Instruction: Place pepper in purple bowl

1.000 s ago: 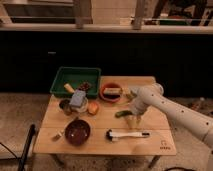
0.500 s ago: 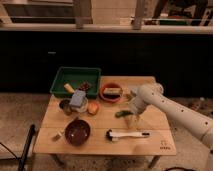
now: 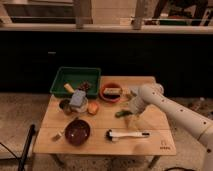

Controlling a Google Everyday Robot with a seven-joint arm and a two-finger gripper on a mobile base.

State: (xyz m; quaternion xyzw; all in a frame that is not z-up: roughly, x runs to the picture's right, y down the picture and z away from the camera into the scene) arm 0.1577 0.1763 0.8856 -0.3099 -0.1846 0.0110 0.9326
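The small green pepper (image 3: 122, 113) lies on the wooden table (image 3: 105, 122) right of centre. My gripper (image 3: 131, 111) is at the end of the white arm, directly right of the pepper and touching or nearly touching it. The purple bowl (image 3: 77, 132) stands at the front left of the table, well to the left of the gripper, with nothing visible inside it.
A white-handled utensil (image 3: 127, 134) lies in front of the gripper. An orange-rimmed bowl (image 3: 110, 92) holds food behind it. A green tray (image 3: 76, 80) stands at the back left. An orange-red fruit (image 3: 93, 107) and a grey-lidded container (image 3: 77, 100) sit left of centre.
The arm and gripper stay at the pepper; nothing has visibly moved.
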